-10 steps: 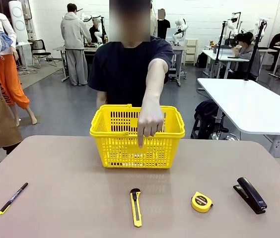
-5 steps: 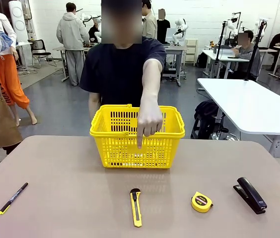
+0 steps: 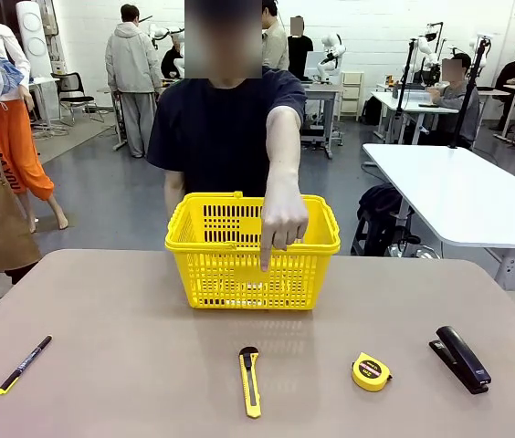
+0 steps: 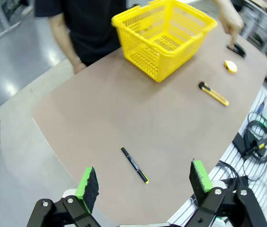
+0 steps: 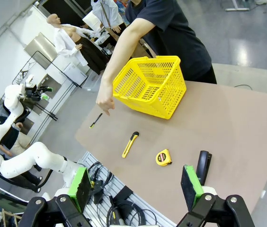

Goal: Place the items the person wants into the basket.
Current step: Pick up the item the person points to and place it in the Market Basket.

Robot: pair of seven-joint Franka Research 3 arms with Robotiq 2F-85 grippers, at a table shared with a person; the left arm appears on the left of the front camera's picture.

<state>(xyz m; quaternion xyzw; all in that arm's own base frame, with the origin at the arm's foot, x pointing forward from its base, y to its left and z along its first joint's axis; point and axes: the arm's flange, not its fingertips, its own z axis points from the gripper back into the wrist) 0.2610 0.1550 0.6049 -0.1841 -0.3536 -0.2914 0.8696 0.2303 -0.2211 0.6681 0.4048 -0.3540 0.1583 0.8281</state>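
Note:
The yellow basket [image 3: 252, 251] stands at the table's far middle, with the person's hand [image 3: 282, 226] held in front of it, index finger pointing down. In line with that finger, near the front edge, lies the yellow-and-black utility knife [image 3: 250, 381]. The thin black pen [image 3: 24, 364] lies at the front left. My left gripper [image 4: 144, 179] hangs open high above the table, slanting toward the pen [image 4: 134, 164]. My right gripper [image 5: 136, 187] is open too, well above the table's edge, with the knife [image 5: 130, 144] and the basket [image 5: 150, 85] far below.
A round yellow tape measure [image 3: 370, 372] and a black stapler [image 3: 459, 359] lie at the front right. The brown table [image 3: 130, 310] has bare room between the things. Cables hang past the table's near edge [image 5: 110, 198]. Other people and tables stand far behind.
The person's pointing hand has drifted slightly to the right and the person stands a little straighter. The things on the table have not moved.

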